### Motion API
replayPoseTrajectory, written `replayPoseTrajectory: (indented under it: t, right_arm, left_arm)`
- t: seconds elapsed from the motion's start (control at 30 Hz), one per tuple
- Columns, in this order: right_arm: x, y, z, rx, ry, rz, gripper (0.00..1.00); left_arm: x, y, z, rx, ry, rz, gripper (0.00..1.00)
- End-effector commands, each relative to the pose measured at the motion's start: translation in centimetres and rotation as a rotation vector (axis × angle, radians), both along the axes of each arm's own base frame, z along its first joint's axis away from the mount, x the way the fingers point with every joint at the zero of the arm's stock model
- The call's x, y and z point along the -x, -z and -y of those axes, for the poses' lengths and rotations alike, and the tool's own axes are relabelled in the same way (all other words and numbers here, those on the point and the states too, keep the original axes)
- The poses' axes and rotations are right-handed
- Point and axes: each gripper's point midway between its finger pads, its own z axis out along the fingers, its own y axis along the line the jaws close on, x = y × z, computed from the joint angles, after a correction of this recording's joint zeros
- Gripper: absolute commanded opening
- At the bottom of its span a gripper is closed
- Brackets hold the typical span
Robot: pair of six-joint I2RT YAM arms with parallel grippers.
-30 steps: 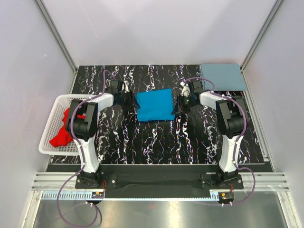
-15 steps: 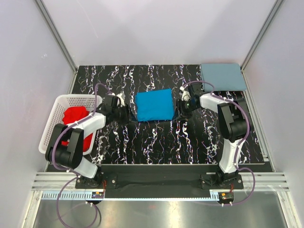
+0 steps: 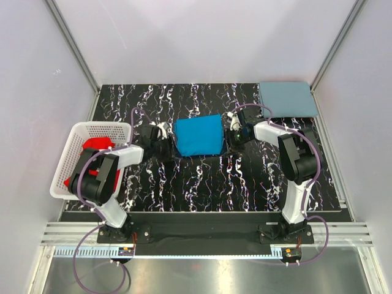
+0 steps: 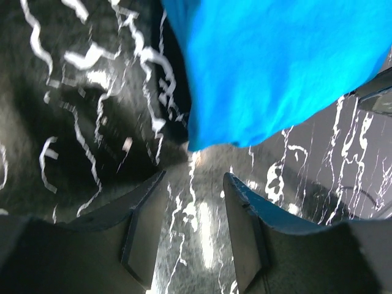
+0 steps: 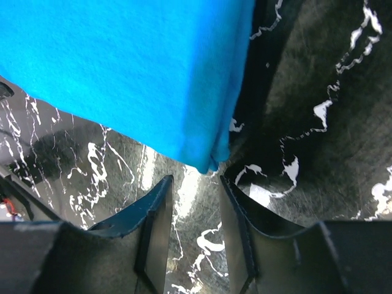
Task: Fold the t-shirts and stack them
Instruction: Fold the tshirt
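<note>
A folded bright blue t-shirt lies flat on the black marbled table. My left gripper is open and empty, low at the shirt's near left corner. My right gripper is open and empty at its near right corner. Neither holds cloth. A folded dusty grey-blue t-shirt lies at the far right corner. Red t-shirts lie crumpled in the basket, partly hidden by my left arm.
A white lattice basket stands at the table's left edge. The black marbled table stretches in front of the blue shirt. Grey walls close in the back and both sides.
My left gripper shifted slightly at the shirt's left corner, the arm now covering more of the red cloth. My right gripper shifted slightly along the shirt's right edge. The blue shirt has barely moved.
</note>
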Motion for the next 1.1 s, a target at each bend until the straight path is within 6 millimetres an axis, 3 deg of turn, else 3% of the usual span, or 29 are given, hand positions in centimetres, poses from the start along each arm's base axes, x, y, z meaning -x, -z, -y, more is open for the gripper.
replayPoseTrajectory:
  t: [0.0, 0.23, 0.37, 0.47, 0.5, 0.53, 0.67, 0.83, 1.07]
  right_arm:
    - [-1.1, 1.0, 0.1, 0.082, -0.009, 0.070, 0.42]
    - [-1.5, 1.7, 0.3, 0.139, -0.013, 0.089, 0.39]
    - [-1.7, 1.8, 0.3, 0.153, -0.015, 0.101, 0.34]
    - [-1.8, 2.0, 0.8, 0.174, -0.015, 0.108, 0.21]
    - [-1.9, 2.0, 0.9, 0.182, -0.016, 0.111, 0.11]
    - [-1.9, 2.0, 1.1, 0.193, -0.012, 0.117, 0.00]
    - [-2.6, 1.3, 2.5, 0.269, 0.012, 0.149, 0.00]
    - [-2.6, 0.0, 2.9, 0.281, 0.029, 0.184, 0.00]
    - [-2.3, 0.0, 3.2, 0.297, 0.038, 0.197, 0.00]
  left_arm:
    - [-2.1, -0.4, 0.5, -0.010, 0.014, 0.068, 0.48]
    - [-2.6, 0.3, 0.6, -0.046, 0.030, 0.063, 0.47]
    - [-2.3, 1.0, 0.9, -0.058, 0.043, 0.050, 0.36]
    - [-2.3, 1.3, 1.2, -0.059, 0.053, 0.038, 0.17]
    - [-2.5, 1.2, 1.4, -0.059, 0.057, 0.043, 0.05]
    - [-2.2, 1.4, 1.2, -0.070, 0.054, 0.025, 0.00]
    - [-2.8, 0.7, -0.4, -0.167, 0.022, 0.036, 0.00]
    - [-4.1, -2.0, -1.9, -0.249, -0.035, 0.087, 0.00]
    - [-3.5, -2.0, -2.4, -0.303, -0.034, 0.059, 0.00]
